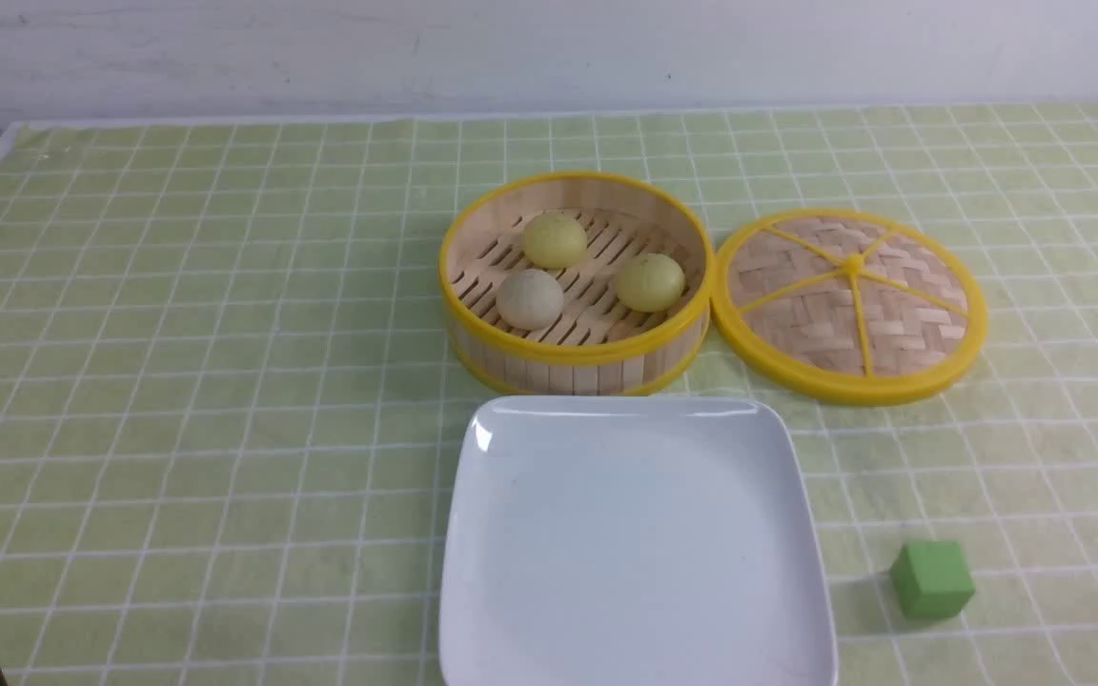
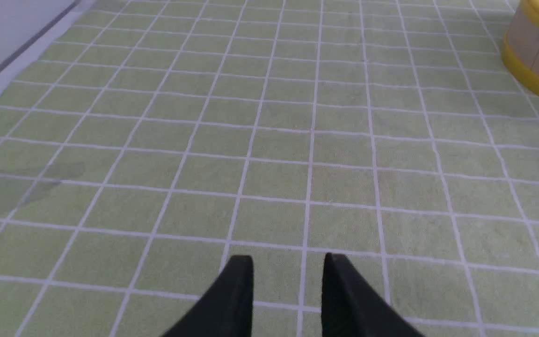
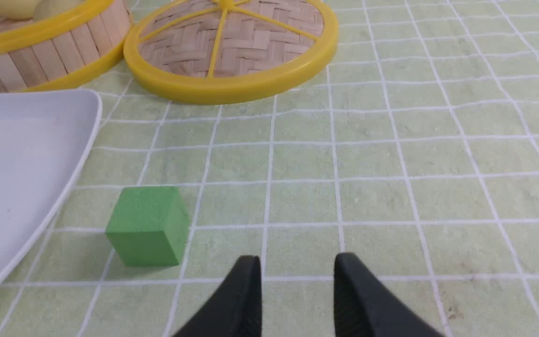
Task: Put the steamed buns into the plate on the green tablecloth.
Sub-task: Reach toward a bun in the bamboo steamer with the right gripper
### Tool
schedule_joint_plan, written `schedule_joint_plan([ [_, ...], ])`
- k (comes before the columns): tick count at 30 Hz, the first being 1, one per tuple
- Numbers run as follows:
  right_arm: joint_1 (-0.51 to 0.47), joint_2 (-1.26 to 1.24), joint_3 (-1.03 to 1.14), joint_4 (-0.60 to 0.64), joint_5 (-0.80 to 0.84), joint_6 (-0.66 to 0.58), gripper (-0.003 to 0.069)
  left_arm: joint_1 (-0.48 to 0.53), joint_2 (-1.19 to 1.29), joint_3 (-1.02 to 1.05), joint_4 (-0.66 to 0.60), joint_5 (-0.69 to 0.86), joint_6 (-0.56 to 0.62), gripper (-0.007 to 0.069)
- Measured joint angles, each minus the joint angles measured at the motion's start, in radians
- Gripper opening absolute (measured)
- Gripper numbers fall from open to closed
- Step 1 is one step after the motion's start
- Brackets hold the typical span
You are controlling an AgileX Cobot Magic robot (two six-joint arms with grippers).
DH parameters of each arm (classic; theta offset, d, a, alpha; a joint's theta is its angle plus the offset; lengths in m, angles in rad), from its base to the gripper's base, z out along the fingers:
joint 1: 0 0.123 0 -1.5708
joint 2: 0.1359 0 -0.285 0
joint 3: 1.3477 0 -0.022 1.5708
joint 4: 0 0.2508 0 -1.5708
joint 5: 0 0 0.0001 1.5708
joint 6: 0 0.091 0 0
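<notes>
None of the transfer looks done yet: you have all three steamed buns (image 1: 555,240) sitting inside the bamboo basket (image 1: 578,354), and the plate (image 1: 635,543) carries no bun. Your left gripper (image 2: 287,295) stands part-way open over the green tablecloth (image 2: 269,187), nothing between its fingers, with the basket well ahead and off to its right. Your right gripper (image 3: 298,299) is also parted and holds nothing; the plate lies to its left, the green cube (image 3: 148,227) nearer on that same side, and the buns farther ahead and left. What remains, I judge, is the whole job: lift each bun out and set it down on the plate.
</notes>
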Motion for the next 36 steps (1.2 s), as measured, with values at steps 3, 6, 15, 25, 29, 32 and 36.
schedule_joint_plan([
  [3, 0.0, 0.0, 0.0, 0.0, 0.0, 0.0, 0.024, 0.0, 0.0, 0.0, 0.0, 0.0, 0.0, 0.0241],
  [6, 0.0, 0.0, 0.0, 0.0, 0.0, 0.0, 0.024, 0.0, 0.0, 0.0, 0.0, 0.0, 0.0, 0.0241],
  [15, 0.0, 0.0, 0.0, 0.0, 0.0, 0.0, 0.024, 0.0, 0.0, 0.0, 0.0, 0.0, 0.0, 0.0241],
  [25, 0.0, 0.0, 0.0, 0.0, 0.0, 0.0, 0.024, 0.0, 0.0, 0.0, 0.0, 0.0, 0.0, 0.0241],
  [29, 0.0, 0.0, 0.0, -0.04, -0.003, 0.0, 0.024, 0.0, 0.0, 0.0, 0.003, 0.0, -0.004, 0.0241],
  [32, 0.0, 0.0, 0.0, 0.006, -0.005, 0.045, 0.024, 0.0, 0.0, 0.0, -0.073, -0.001, -0.083, 0.0241],
  [36, 0.0, 0.0, 0.002, 0.22, -0.005, 0.22, 0.024, 0.0, 0.0, 0.0, -0.345, -0.002, -0.309, 0.0241],
])
